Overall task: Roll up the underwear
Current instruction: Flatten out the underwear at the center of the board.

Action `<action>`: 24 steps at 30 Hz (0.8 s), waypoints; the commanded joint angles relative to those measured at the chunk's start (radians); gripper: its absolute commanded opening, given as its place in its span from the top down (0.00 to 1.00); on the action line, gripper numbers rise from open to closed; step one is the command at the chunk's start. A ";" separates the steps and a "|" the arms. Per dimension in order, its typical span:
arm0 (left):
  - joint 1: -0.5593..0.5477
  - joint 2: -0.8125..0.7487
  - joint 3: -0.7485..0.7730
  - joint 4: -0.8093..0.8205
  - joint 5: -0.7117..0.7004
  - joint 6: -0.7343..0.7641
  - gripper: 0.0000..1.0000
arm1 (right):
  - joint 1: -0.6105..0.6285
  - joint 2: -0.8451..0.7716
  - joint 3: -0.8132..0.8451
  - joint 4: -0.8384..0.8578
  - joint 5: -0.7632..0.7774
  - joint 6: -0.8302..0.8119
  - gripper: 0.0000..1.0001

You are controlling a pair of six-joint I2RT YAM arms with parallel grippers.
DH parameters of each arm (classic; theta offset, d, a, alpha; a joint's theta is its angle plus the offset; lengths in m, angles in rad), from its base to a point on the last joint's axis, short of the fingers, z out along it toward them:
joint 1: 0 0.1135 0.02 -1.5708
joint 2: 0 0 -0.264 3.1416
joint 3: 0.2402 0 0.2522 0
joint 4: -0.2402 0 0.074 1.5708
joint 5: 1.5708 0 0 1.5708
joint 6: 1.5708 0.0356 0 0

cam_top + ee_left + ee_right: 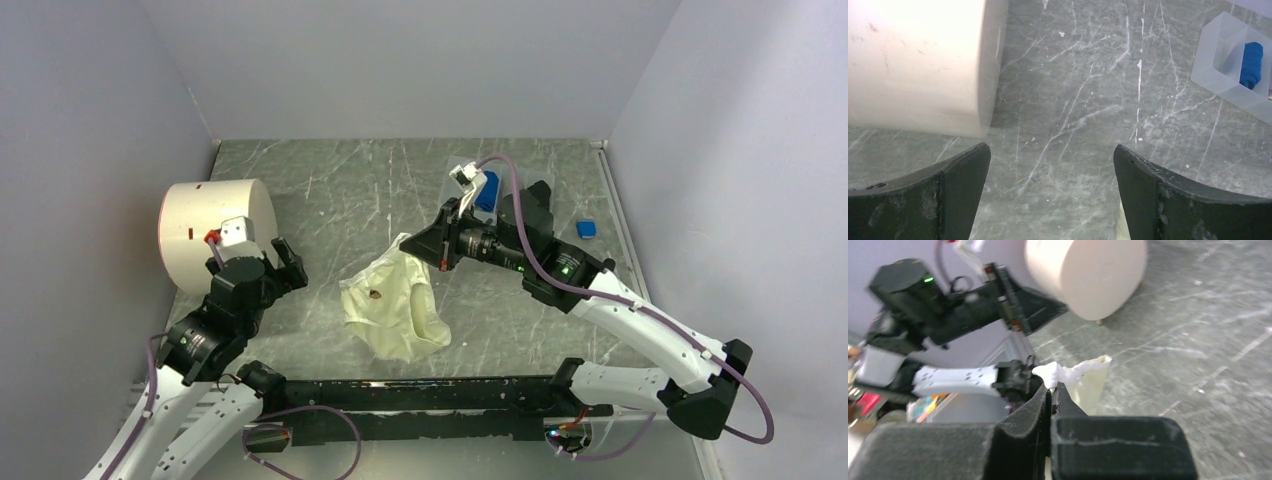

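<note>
Right wrist view: right end effector (1051,389) pinches the cream underwear (1087,376), seemingly its hem, below the white cylinder (215,240); left end effector (1052,160) stands wide. Lift low, roll evenly, pinch firmly.

left gripper (1050,152) spread wide over grey table (1073,100); white cylinder (918,65) left, blue underwear (1251,65) in clear box (1220,45) right.

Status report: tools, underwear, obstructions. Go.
Left tool open, beside white cylinder. Right tool shut on cream underwear, corner pinched and raised. Blue underwear in clear box, far side. Nothing in the way.
</note>
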State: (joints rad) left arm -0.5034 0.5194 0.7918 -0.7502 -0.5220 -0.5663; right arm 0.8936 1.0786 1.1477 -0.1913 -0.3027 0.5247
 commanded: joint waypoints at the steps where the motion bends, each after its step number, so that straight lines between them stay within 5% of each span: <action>1: 0.006 -0.009 0.022 0.037 0.014 0.008 0.02 | -0.023 0.015 -0.064 -0.079 0.263 0.028 0.97; 4: 0.005 0.017 -0.005 0.120 0.137 0.072 0.02 | -0.127 0.026 -0.215 -0.036 0.325 0.029 0.99; 8: 0.006 0.123 -0.022 0.214 0.357 0.148 0.02 | -0.381 0.054 -0.465 0.125 0.136 0.008 1.00; 12: 0.005 0.279 -0.013 0.253 0.530 0.188 0.02 | -0.568 0.136 -0.545 0.179 -0.017 -0.035 1.00; 18: 0.004 0.462 -0.037 0.374 0.655 0.166 0.02 | -0.666 0.249 -0.548 0.162 -0.118 -0.079 0.96; 24: 0.002 0.697 -0.013 0.481 0.672 0.141 0.02 | -0.687 0.298 -0.525 0.114 -0.110 -0.096 0.77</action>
State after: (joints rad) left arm -0.5014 1.1072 0.7551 -0.3885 0.0956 -0.4126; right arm 0.2161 1.3621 0.5758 -0.0891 -0.3775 0.4618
